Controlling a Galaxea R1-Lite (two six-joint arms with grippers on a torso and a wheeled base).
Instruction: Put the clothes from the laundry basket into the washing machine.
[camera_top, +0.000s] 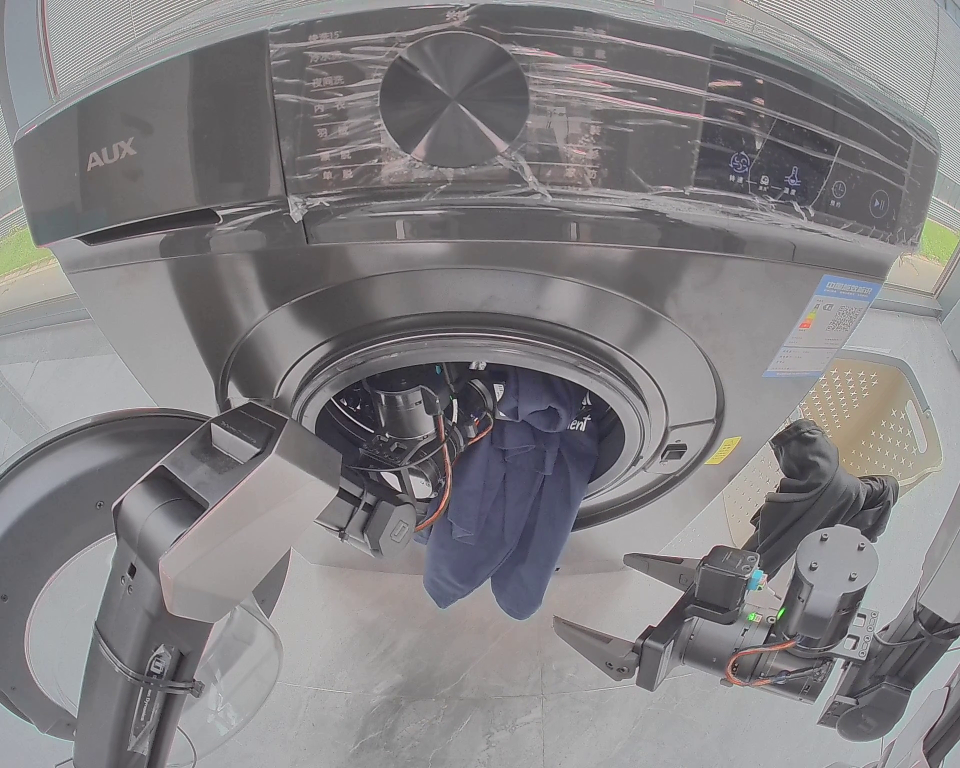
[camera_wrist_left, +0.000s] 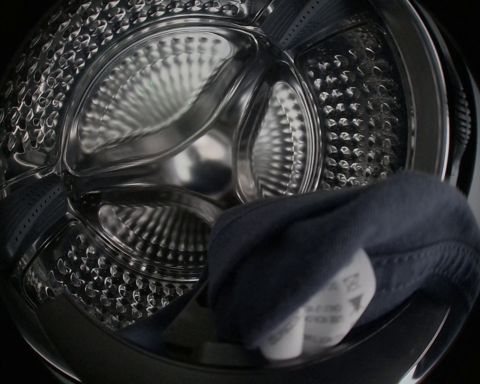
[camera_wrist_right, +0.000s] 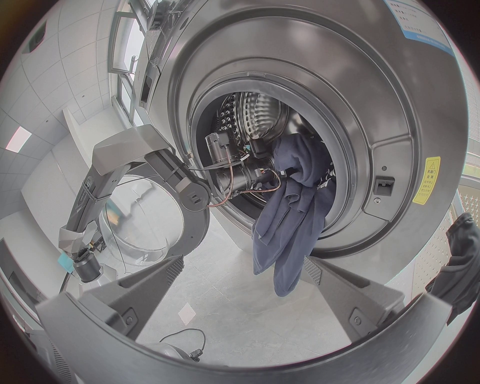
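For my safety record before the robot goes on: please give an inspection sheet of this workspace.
Surface: light grey tiled floor.
Job's things: dark grey front-loading washing machine, round glass door open; navy blue cloth garment hanging half out of the drum mouth; black cloth garment draped over the cream perforated plastic laundry basket.
Clutter: nothing seen.
Grippers: left gripper in the drum mouth, at the navy garment; right gripper low before the machine, jaws open, holding nothing.
Cables: orange cable on the left wrist, another on the right.
Surroundings: white tiled ceiling, window.
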